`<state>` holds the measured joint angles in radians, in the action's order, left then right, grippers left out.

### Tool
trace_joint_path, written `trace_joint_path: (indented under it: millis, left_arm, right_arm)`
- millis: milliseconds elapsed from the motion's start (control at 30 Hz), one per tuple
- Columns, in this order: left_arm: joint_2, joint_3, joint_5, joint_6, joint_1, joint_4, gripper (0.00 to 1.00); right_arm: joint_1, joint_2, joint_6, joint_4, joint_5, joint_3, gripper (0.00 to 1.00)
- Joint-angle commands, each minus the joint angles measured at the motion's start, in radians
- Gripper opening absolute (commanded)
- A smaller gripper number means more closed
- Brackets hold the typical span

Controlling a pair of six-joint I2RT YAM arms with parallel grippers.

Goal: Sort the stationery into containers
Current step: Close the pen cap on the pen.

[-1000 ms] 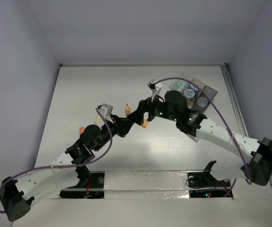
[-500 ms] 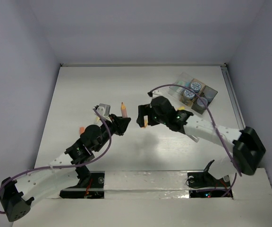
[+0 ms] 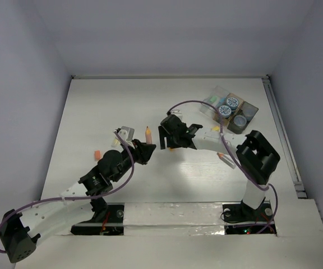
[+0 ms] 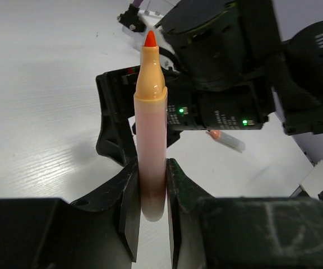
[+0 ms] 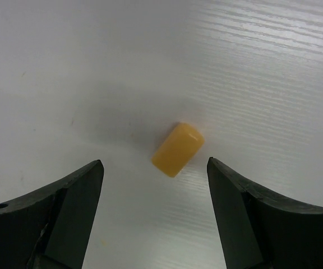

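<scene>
My left gripper is shut on a pink stick with an orange tip, held upright; the stick also shows in the top view. My right gripper is open and points down at the table, with a yellow-orange eraser block lying between and just beyond its fingertips, untouched. In the top view the right gripper is close to the right of the left one. At the back right a clear box and a dark tray hold small round jars.
A pink stick with a clear cap lies beside the right arm's forearm; it also shows in the left wrist view. An orange block lies left of the left arm. A small yellow piece lies near the tray.
The right arm has folded back towards its base and its gripper has come down, over the yellow-orange block. The left gripper keeps the stick and has hardly moved.
</scene>
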<state>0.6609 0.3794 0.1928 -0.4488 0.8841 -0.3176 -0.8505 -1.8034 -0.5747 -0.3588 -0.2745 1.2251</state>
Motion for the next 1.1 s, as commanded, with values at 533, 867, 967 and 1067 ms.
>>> trace_joint_path:
  millis: [533, 867, 967, 1067]
  left_arm:
    - [-0.034, -0.013, -0.061, 0.024, 0.004, -0.081, 0.0]
    - [0.0, -0.011, -0.07, 0.009, 0.004, -0.083, 0.0]
    - [0.016, -0.011, -0.076, -0.001, 0.004, -0.084, 0.0]
    - [0.049, -0.01, -0.108, -0.007, 0.004, -0.107, 0.0]
  right_arm:
    - [0.031, -0.136, -0.06, -0.023, -0.117, 0.079, 0.56]
    - [0.06, -0.111, -0.044, 0.021, -0.086, 0.042, 0.16]
    - [0.06, -0.073, -0.027, 0.049, -0.078, 0.022, 0.02]
    - [0.07, 0.014, 0.007, 0.099, -0.086, -0.01, 0.0]
